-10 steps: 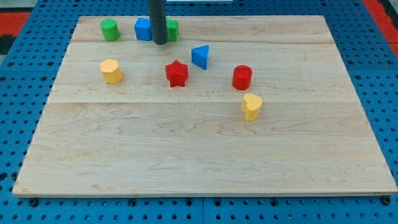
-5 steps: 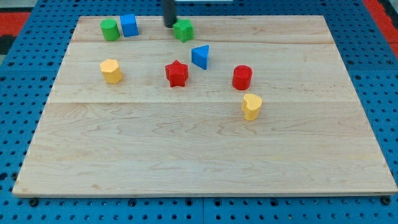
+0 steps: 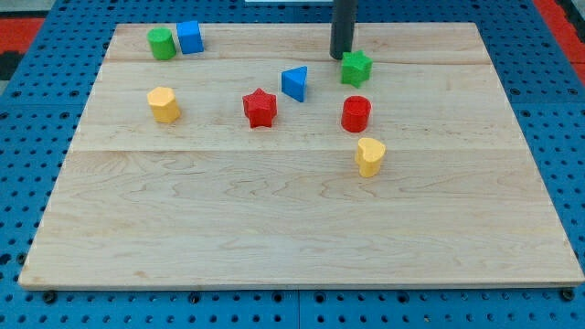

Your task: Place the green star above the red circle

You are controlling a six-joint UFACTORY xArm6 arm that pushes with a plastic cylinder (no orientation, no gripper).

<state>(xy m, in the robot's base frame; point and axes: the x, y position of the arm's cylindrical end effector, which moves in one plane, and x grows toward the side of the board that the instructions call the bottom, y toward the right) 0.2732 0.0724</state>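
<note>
The table (image 3: 302,228) is pale, light-grained wood marked by faint horizontal seams, and it lies on a bright blue pegboard (image 3: 27,183) dotted with dark holes; red patches (image 3: 559,14) show at the view's top corners. The rod is dark grey, nearly black, down to my tip (image 3: 341,57). The green star (image 3: 356,68) and green cylinder (image 3: 162,43) share a vivid green. The red circle (image 3: 356,113) and red star (image 3: 260,107) are bright red. The blue cube (image 3: 190,37) and blue triangle (image 3: 294,83) are mid blue. The yellow hexagon (image 3: 164,104) and yellow heart (image 3: 369,156) are warm yellow.
</note>
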